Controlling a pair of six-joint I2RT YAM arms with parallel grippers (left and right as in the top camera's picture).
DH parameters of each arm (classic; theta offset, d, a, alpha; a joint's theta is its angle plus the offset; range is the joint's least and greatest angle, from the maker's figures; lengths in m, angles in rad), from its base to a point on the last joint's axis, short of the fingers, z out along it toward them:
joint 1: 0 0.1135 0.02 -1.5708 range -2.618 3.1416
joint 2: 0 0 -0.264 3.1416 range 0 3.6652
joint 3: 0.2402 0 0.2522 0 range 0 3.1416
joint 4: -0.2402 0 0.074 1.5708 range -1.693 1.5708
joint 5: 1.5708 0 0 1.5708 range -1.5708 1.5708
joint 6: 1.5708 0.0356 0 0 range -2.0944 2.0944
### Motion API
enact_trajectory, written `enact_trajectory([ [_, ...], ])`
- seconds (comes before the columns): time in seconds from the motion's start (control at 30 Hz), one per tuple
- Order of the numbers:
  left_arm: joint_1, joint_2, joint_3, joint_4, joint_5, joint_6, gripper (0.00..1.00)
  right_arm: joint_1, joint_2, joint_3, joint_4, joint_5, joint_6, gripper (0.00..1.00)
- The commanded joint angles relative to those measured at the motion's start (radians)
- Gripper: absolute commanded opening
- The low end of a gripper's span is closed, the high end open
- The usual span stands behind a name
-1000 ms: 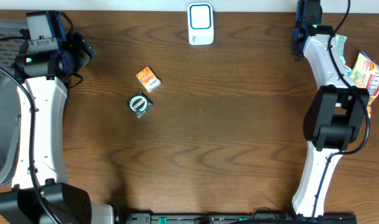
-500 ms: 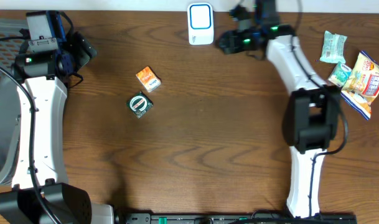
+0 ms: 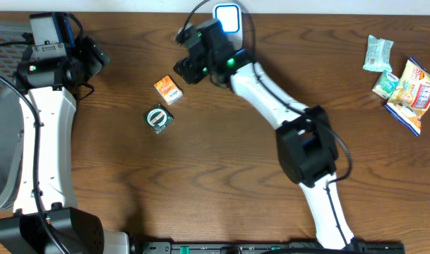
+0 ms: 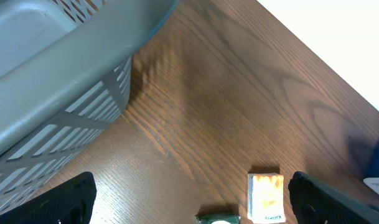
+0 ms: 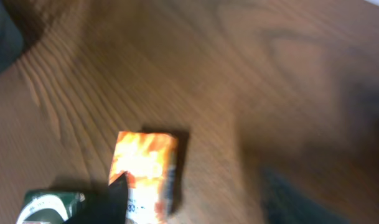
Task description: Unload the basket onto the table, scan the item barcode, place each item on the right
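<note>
A small orange box lies on the wooden table, with a green packet just in front of it. The white and blue scanner stands at the table's back edge, partly behind my right arm. My right gripper hovers open just right of and behind the orange box. In the blurred right wrist view the orange box lies by the left finger, apart from the jaws. My left gripper is wide open at the far left, holding nothing. Its wrist view shows the orange box near its right finger.
A grey slatted basket stands at the table's left edge, close to my left gripper. Several snack packets lie at the far right. My right arm stretches diagonally across the middle of the table.
My right arm has swept from the far right across the table's back to above the orange box, and its jaws have narrowed a little. The left arm has not moved.
</note>
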Motion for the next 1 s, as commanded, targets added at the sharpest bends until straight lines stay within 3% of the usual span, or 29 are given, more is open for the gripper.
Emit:
enact_trajectory([
  [0.0,0.0,0.001,0.016,-0.001,-0.013,-0.013,0.98,0.031,0.069,0.003,0.005,0.043,0.005,0.4],
  [0.27,0.0,0.001,0.016,-0.001,-0.013,-0.013,0.98,0.058,0.113,0.003,-0.002,0.042,0.006,0.4],
  [0.4,0.0,0.0,0.016,-0.001,-0.013,-0.013,0.98,0.058,0.113,0.003,-0.003,-0.006,0.006,0.54],
  [0.7,0.0,0.001,0.016,-0.001,-0.013,-0.013,0.98,0.06,0.113,0.002,-0.024,-0.047,0.006,0.49],
  [0.8,0.0,0.001,0.016,-0.001,-0.013,-0.013,0.98,0.061,0.123,0.002,-0.039,-0.047,0.006,0.38],
  [0.9,0.0,0.001,0.016,-0.001,-0.013,-0.013,0.98,0.058,0.127,0.002,-0.065,-0.017,0.006,0.08],
  [0.93,0.0,0.001,0.016,-0.001,-0.013,-0.013,0.98,0.055,0.127,0.002,-0.077,0.011,0.006,0.01],
  [0.97,0.0,0.001,0.016,-0.001,-0.013,-0.013,0.98,0.052,0.125,0.002,-0.086,0.04,0.006,0.01],
])
